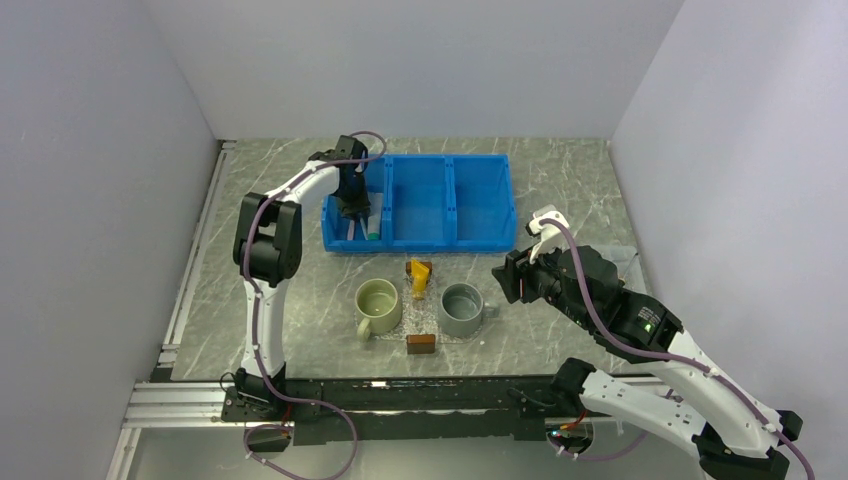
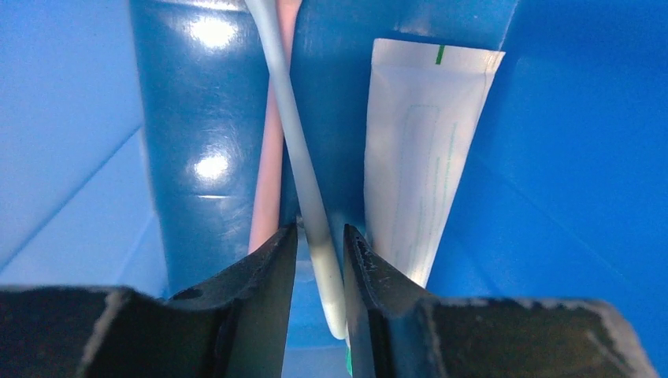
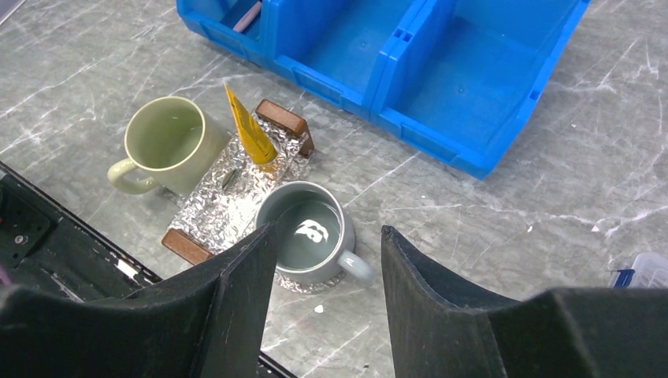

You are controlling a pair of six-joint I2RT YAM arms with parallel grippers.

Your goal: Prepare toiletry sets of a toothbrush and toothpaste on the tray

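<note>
Inside the left compartment of the blue bin (image 1: 440, 200), my left gripper (image 1: 355, 212) (image 2: 319, 228) straddles the pale blue-white toothbrush (image 2: 295, 134). Its jaws stand narrowly apart, with a slit still showing between the left jaw and the brush. A pinkish toothbrush (image 2: 268, 173) lies under it and a white toothpaste tube (image 2: 413, 157) lies to the right. The yellow-orange toothpaste (image 1: 420, 275) (image 3: 250, 130) stands tilted on the glittery tray (image 1: 432, 322) (image 3: 228, 189). Open and holding nothing, my right gripper (image 1: 505, 278) (image 3: 327, 230) hovers to the right of the tray.
A green mug (image 1: 378, 305) (image 3: 167, 138) and a grey mug (image 1: 463, 308) (image 3: 309, 232) stand at the tray's two sides. Brown blocks (image 1: 421, 343) (image 3: 283, 120) sit at its near and far ends. A small clear box (image 3: 646, 272) lies far right.
</note>
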